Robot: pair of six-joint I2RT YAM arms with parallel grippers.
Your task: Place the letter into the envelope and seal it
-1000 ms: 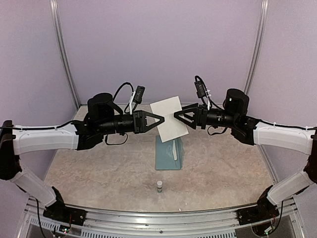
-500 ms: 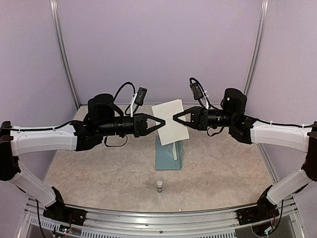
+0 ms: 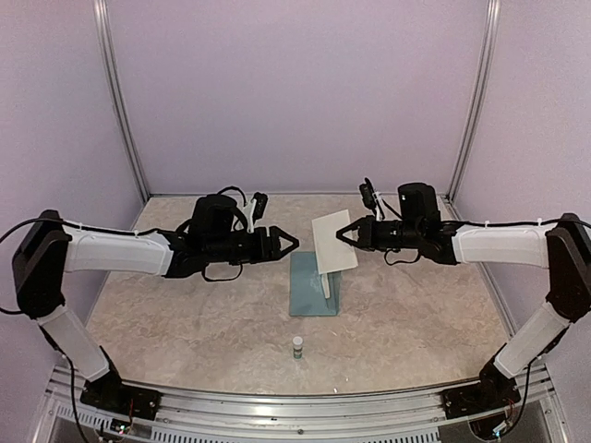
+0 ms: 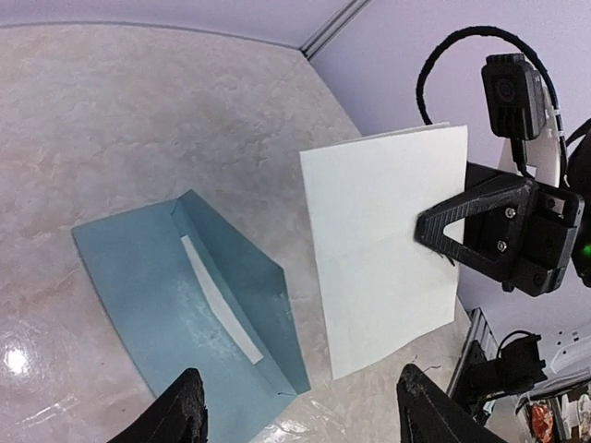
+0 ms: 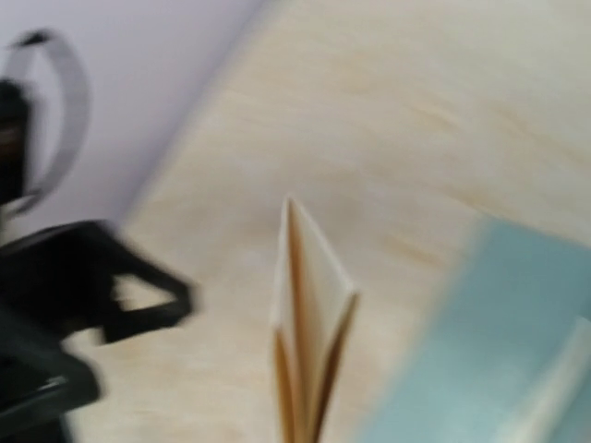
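The letter (image 3: 334, 242), a folded white sheet, hangs in the air above the table with my right gripper (image 3: 342, 236) shut on its right edge. In the right wrist view the letter (image 5: 309, 314) shows edge-on and blurred. The teal-blue envelope (image 3: 312, 286) lies flat below it, flap open, with a white strip along the flap in the left wrist view (image 4: 185, 305). My left gripper (image 3: 288, 244) stands open and empty, a short way left of the sheet. The left wrist view shows the letter (image 4: 383, 249) to the right of the envelope, and my open left gripper (image 4: 300, 406) holds nothing.
A small glue stick (image 3: 297, 346) stands upright near the front edge, in front of the envelope. Lilac walls with metal corner posts (image 3: 471, 101) close off the back and sides. The tabletop (image 3: 166, 314) is beige and mottled.
My left gripper opened, let go of the letter and drew back left. My right gripper shut on the letter's right edge and now holds it alone. Both arms shifted lower and farther back.
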